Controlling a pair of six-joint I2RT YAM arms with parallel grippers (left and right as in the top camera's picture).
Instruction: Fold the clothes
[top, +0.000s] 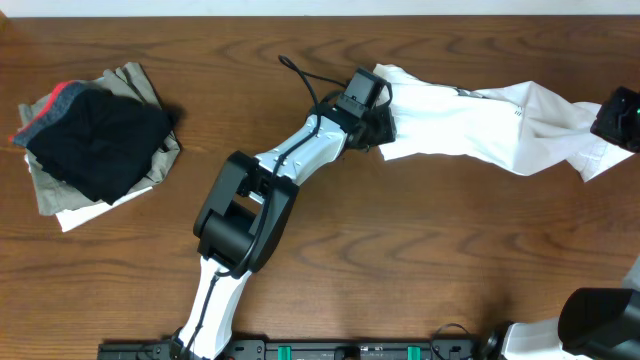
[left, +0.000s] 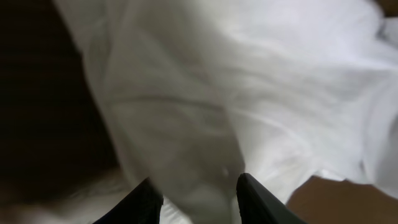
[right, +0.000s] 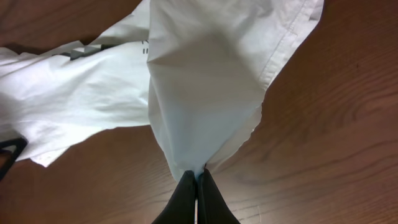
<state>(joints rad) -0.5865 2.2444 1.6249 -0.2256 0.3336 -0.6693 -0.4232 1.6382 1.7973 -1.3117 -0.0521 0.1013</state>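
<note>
Step in hand: spreading out, ahead of the first fold. The white garment (top: 480, 125) is drawn into a long band sloping up from the left gripper to the right, one arm at each end.

Left gripper (top: 378, 118): at the garment's near-centre end. On its wrist view the fingers (left: 258, 202) stand partly apart with a thick bunch of cloth between them. I judge this not yet a grasp on the wad.

Right gripper (right: 197, 177): at the garment's opposite end, clenched tight on a thin corner beside a stitched hem.

Condition of garment: creased and twisted along its middle, not yet flat, no fold made.

Next move, my judgement: the left gripper must close, then both arms must draw apart evenly and lower together so the cloth lands flat. The thin fabric may slip from the right pinch if pulled hard.

Surface: dark wood-grain tabletop, bare beneath the garment. A pile lies well apart from the garment, beyond its left-arm end: a black garment (top: 95, 140) on top of a khaki garment (top: 135, 80).

Room: no view beyond the table.
</note>
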